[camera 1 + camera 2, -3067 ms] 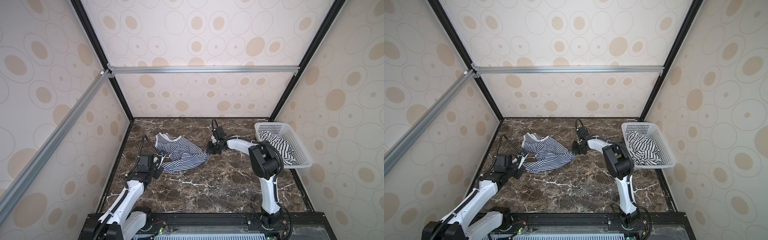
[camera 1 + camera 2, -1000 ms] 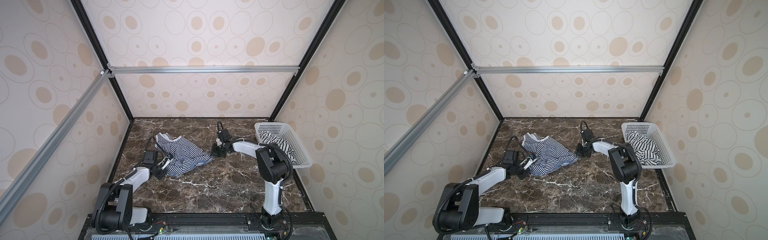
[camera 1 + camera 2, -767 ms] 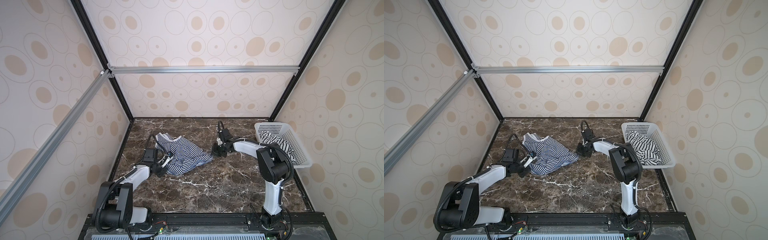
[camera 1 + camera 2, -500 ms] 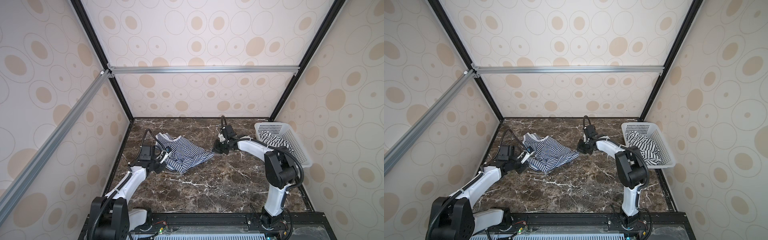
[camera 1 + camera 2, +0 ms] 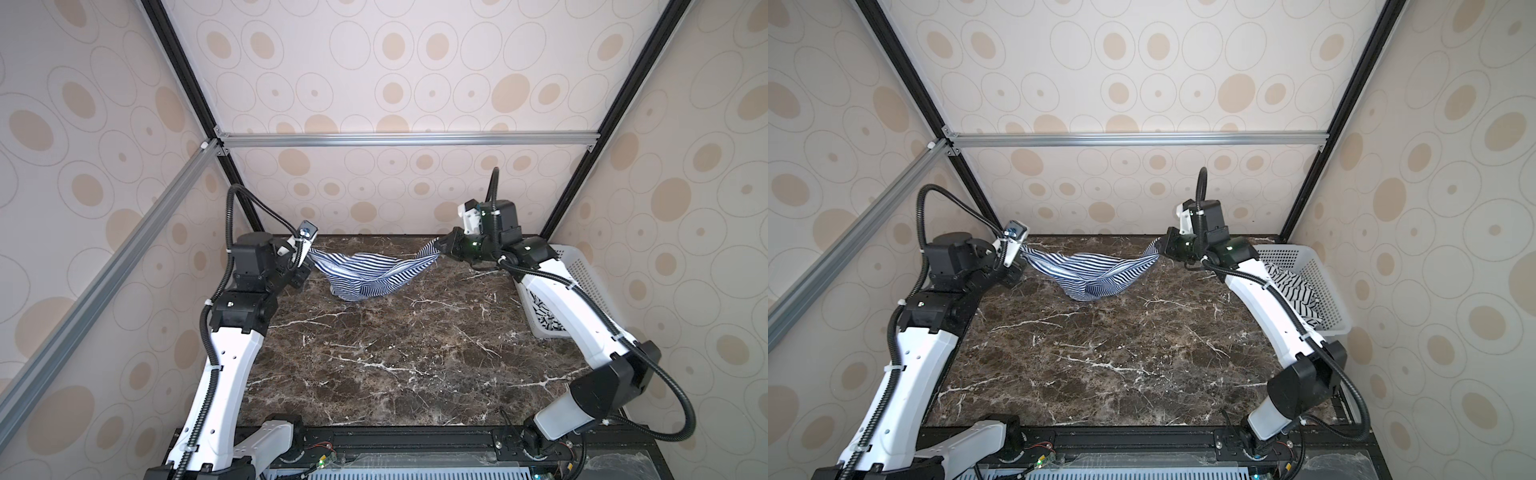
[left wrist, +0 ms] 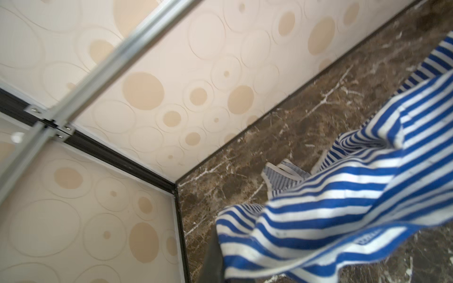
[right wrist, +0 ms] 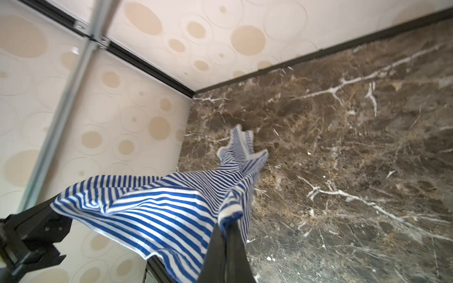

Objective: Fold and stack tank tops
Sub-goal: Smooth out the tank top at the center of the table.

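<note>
in both top views, the left gripper [image 5: 308, 254] and right gripper [image 5: 441, 248] are each clenching an end of the navy striped tank top [image 5: 365, 275]. it is hanging slack across the upper middle of the frame, sagging toward the marble table [image 5: 395, 357]. the white striped tank top [image 5: 1292, 291] is lying in the basket [image 5: 1287, 248] at the right.

in the left wrist view, only an edge is sitting at the dark finger [image 6: 212, 262], so pulling wider is risking a slip.

in the right wrist view, cloth is bunching twisted at the closed jaws, so lowering now is risking a creased spread.
</note>
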You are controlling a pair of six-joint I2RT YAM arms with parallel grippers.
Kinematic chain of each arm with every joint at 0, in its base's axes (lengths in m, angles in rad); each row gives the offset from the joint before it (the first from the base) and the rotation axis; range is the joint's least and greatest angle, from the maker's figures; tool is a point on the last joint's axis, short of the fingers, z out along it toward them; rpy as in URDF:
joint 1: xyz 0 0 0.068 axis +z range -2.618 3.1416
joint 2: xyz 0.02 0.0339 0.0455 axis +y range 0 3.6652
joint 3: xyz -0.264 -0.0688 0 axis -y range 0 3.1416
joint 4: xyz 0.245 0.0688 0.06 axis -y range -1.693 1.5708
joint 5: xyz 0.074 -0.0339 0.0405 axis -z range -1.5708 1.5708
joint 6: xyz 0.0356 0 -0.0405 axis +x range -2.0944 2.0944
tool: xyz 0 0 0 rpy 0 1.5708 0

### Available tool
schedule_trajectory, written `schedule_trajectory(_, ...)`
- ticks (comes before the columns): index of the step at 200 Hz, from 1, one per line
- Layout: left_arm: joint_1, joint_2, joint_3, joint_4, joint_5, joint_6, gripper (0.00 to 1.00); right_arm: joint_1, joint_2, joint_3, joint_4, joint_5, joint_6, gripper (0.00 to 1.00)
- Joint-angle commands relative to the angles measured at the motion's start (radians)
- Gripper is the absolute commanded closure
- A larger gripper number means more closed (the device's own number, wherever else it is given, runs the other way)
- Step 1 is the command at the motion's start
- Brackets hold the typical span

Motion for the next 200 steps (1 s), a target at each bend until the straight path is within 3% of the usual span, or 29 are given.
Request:
schedule_trajectory(1, 0.006, -0.023, 0.121, -0.061, -0.001, -0.057, 1.0, -0.001, -0.064, 0.071, -0.062, -0.023, -0.043, 1.0)
schedule_trajectory(55, 0.007, 0.002, 0.378, -0.164, 0.024, -0.101, 1.0, 0.004, -0.184, 0.21, -0.161, -0.036, -0.094, 1.0)
schedule_trajectory(117, 0.007, 0.057, 0.66, -0.275, 0.02, -0.135, 1.0, 0.004, -0.231, 0.346, -0.21, -0.091, -0.047, 1.0)
schedule_trajectory(154, 0.004, 0.088, 0.575, -0.21, 0.001, -0.136, 1.0, -0.02, -0.166, 0.378, -0.266, -0.015, -0.062, 1.0)
schedule_trajectory(200, 0.006, 0.227, 0.388, -0.019, -0.003, -0.105, 1.0, -0.139, 0.055, 0.433, -0.25, -0.093, -0.038, 1.0)
